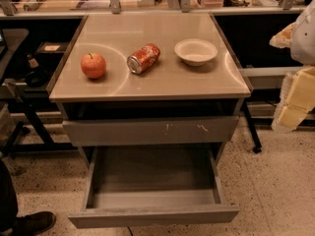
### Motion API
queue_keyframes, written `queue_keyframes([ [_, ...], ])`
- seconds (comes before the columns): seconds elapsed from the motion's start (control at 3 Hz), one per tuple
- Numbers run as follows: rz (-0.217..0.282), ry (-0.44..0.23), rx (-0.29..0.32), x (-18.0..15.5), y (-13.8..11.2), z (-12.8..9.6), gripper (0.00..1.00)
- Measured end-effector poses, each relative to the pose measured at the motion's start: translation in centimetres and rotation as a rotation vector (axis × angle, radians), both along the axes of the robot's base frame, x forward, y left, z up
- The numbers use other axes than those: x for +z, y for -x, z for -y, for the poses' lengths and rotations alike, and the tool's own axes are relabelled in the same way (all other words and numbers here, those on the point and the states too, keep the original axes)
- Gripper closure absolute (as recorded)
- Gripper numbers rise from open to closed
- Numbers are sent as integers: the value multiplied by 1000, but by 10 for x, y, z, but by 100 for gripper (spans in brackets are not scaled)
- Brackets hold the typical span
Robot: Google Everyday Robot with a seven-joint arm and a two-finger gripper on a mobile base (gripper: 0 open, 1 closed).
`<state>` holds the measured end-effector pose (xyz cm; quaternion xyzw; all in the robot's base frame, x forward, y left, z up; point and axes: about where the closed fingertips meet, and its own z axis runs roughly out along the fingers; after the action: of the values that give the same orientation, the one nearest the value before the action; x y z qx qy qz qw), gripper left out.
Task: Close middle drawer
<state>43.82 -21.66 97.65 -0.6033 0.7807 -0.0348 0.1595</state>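
The middle drawer point(152, 181) is pulled far out of the grey cabinet. Its grey box interior is bare, and its plain flat front point(152, 215) faces the camera near the bottom of the view. Above it sits the drawer front with white scratch marks point(150, 130), standing slightly out from the cabinet. My gripper point(290, 113), with cream-coloured parts, hangs at the right edge of the view. It is beside the cabinet's right side above the height of the cabinet top, well apart from the open drawer.
On the cabinet top point(162, 77) are a red apple point(93, 65), a tipped red can point(143, 58) and a white bowl point(196, 51). A dark shoe point(30, 223) is at the bottom left. Tables and clutter stand behind. Speckled floor point(275, 181) lies to the right.
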Motion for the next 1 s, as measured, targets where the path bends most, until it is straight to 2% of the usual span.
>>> queue_keyframes([
  [0.33, 0, 0, 0, 0, 0, 0, 0],
  [0.67, 0, 0, 0, 0, 0, 0, 16],
  [1.0, 0, 0, 0, 0, 0, 0, 41],
])
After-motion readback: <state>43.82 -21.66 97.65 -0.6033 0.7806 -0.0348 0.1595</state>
